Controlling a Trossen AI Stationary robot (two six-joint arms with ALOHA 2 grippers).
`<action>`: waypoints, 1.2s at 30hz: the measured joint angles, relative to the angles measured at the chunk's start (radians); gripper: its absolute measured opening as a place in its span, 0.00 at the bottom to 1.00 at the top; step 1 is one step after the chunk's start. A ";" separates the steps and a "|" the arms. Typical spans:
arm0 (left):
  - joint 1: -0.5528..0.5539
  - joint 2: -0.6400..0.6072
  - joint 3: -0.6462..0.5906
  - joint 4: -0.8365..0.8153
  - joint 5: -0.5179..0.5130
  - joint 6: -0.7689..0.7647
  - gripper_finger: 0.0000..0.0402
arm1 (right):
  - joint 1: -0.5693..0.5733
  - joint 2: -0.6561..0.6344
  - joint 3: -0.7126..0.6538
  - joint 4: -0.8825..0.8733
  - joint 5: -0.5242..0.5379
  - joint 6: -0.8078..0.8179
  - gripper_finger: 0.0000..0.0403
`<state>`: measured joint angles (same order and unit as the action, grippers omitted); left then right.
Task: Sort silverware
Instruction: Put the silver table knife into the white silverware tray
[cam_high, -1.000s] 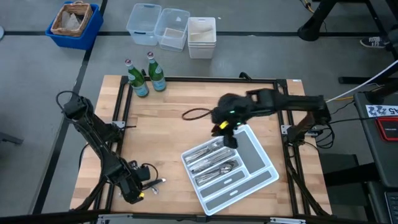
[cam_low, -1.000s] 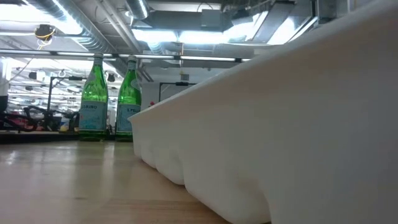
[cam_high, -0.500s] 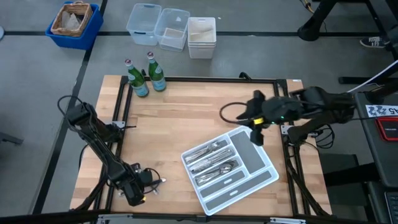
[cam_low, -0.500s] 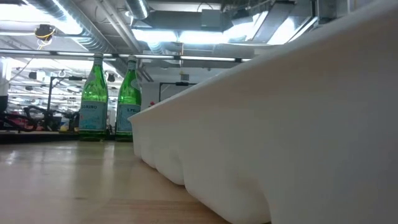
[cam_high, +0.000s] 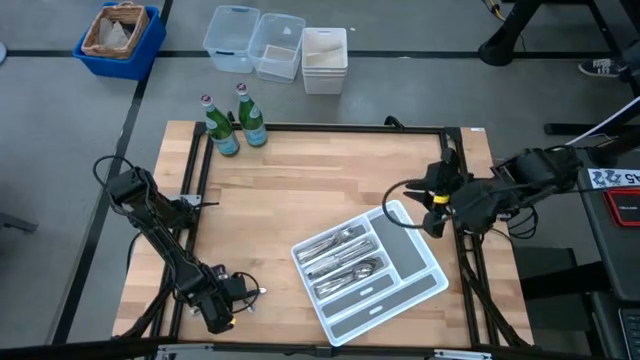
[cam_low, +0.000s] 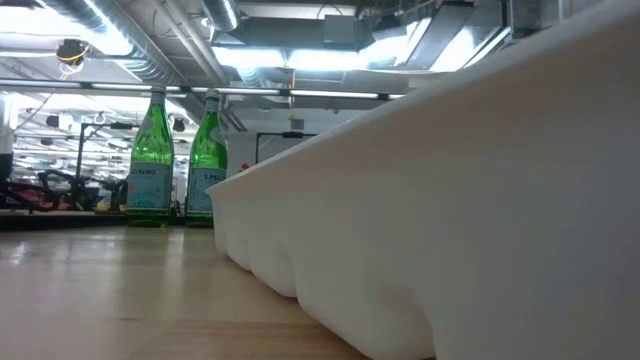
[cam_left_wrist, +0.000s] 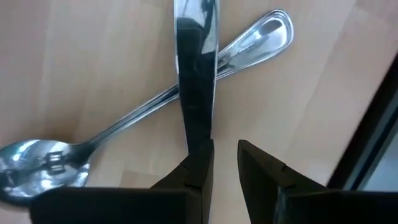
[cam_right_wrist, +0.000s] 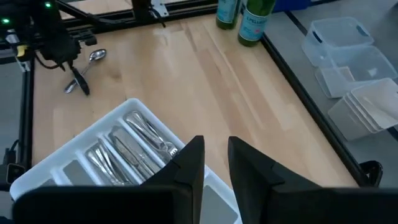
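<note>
Right pincer (cam_high: 434, 210) now off tray (cam_high: 425, 290).

Beside my white tray (cam_high: 425, 292) I count two green bottles (cam_high: 222, 130) at the table's far corner and three clear bins (cam_high: 275, 46) beyond them, next to one blue basket (cam_high: 118, 38). One spoon (cam_left_wrist: 149, 112) and one knife (cam_left_wrist: 196, 74) lie crossed outside the tray; pieces inside it are too many to count.
</note>
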<state>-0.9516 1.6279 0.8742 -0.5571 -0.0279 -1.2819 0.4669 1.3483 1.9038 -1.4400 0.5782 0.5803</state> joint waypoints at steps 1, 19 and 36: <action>0.000 0.000 0.001 0.001 0.004 -0.004 0.15 | 0.009 0.001 0.000 0.000 0.004 0.001 0.19; 0.003 0.000 0.006 -0.032 0.124 -0.046 0.15 | 0.018 0.005 -0.001 0.003 0.006 0.044 0.19; 0.010 -0.003 0.007 -0.048 0.089 -0.053 0.15 | 0.018 0.019 -0.001 0.003 -0.004 0.043 0.19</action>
<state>-0.9418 1.6245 0.8810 -0.6053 0.0612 -1.3350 0.4847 1.3674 1.9030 -1.4374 0.5737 0.6235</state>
